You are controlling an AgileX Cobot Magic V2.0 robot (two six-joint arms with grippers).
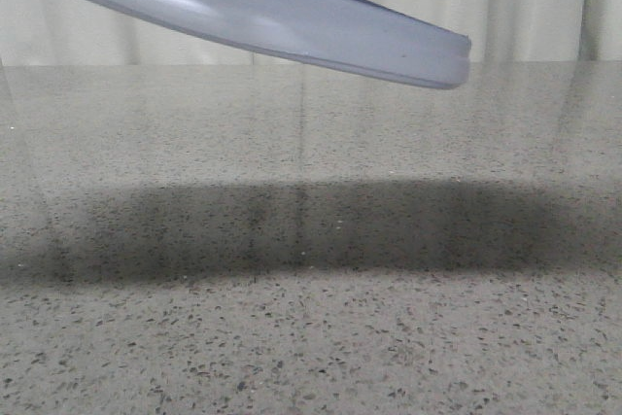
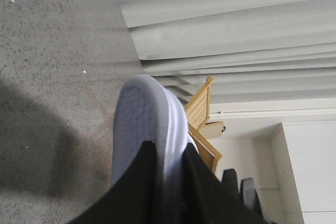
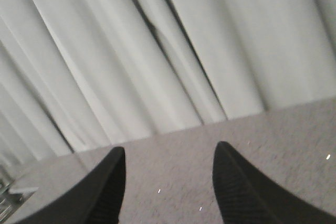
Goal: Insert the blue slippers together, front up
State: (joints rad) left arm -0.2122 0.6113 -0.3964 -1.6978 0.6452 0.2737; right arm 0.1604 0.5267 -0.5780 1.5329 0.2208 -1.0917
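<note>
While the left claw [image 2: 167,182] sits clenched on the blue slippers [image 2: 149,129], its two dark fingers [image 2: 134,187] press either side of the pale sole edge, and in the left wrist view the textured underside faces out with the rounded end poking well beyond the fingertips. Up in the air they are, folks: the front view shows the blue slippers [image 1: 292,21] hanging high across the top of the frame, one long pale sole slanting down to a blunt rounded end, a second pale edge running just above it, both clear of the desk [image 1: 311,337]. Below them a broad dark shadow [image 1: 292,225] lies across the speckled grey surface. Over on the other side, the right claw [image 3: 168,192] is released, its black fingers [image 3: 105,192] spread wide with nothing between them, only bare speckled desk showing in the gap. Further back, pale pleated curtains [image 3: 173,51] hang behind the desk's far edge, and past the slipper in the left wrist view stands a wooden slatted rack [image 2: 202,124]; whether it holds anything I cannot tell.
</note>
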